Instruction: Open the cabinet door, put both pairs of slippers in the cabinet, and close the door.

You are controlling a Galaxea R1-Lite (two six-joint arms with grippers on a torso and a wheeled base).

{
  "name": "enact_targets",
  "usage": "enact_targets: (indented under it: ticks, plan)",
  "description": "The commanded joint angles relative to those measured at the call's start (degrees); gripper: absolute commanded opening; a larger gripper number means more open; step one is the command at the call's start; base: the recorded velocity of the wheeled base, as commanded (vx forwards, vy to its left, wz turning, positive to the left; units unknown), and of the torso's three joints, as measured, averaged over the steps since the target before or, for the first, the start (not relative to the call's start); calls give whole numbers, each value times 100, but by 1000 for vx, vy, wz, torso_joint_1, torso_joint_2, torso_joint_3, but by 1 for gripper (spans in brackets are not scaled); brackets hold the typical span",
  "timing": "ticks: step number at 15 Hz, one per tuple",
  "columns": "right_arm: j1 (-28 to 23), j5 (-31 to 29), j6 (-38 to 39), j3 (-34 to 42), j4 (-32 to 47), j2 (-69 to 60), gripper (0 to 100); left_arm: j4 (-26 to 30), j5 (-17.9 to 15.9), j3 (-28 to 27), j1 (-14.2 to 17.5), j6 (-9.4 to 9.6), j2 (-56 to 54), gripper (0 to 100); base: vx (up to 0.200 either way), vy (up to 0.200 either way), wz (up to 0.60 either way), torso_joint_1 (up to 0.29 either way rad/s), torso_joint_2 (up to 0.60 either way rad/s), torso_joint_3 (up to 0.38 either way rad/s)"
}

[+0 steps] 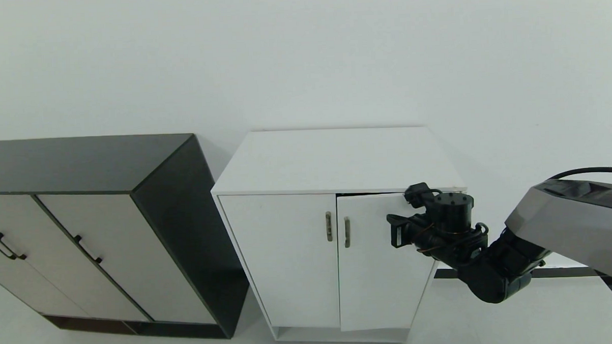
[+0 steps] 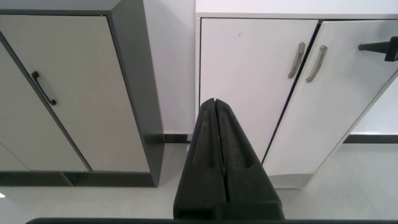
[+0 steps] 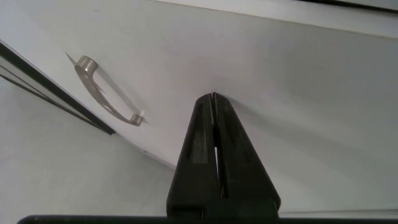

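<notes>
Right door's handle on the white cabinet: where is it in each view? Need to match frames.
Head view: the right door handle sits just right of the door seam, at the cabinet's middle.
Left wrist view: the right door handle is beside the left door handle, across the seam.
Right wrist view: the right door handle lies between the seam and the right gripper.
Shared landmark: the dark door seam.

Black jointed arm [image 1: 493, 275], grey shell [image 1: 567, 229], black cable [image 1: 591, 171], tapered black right hand [image 3: 214, 99]
</notes>
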Motion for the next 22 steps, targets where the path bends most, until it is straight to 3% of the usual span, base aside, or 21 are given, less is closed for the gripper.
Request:
enact_targets:
  ticks: [1,22]
  plan:
    - [-17,2,2,-13,-4,30,0,-1,-2,0,0,-1,7,0,0,0,0,0,0,0]
    - [-114,-7,2,-171,5,188,0,-1,-2,0,0,-1,7,0,0,0,0,0,0,0]
